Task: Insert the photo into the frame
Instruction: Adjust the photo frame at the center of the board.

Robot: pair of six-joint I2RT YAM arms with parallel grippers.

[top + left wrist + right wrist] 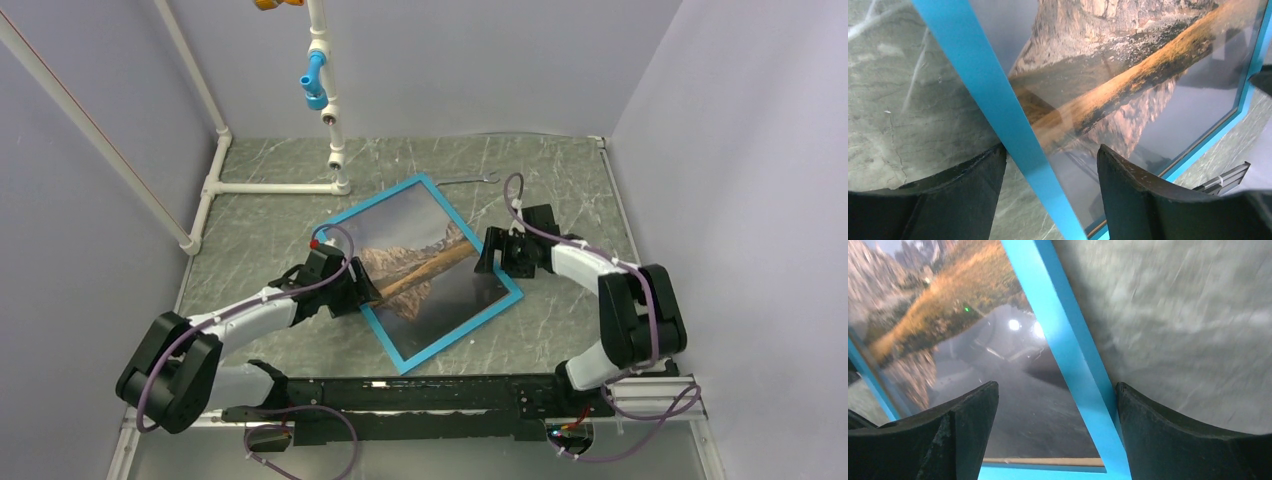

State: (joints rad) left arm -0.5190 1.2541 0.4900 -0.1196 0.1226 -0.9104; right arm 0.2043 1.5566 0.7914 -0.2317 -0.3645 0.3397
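On my grey-green marbled table a blue frame lies front up, turned like a diamond, with the mountain-and-lake photo inside it. My left gripper is at the frame's left edge, fingers apart astride the blue rail. My right gripper straddles the right edge, its fingers also apart.
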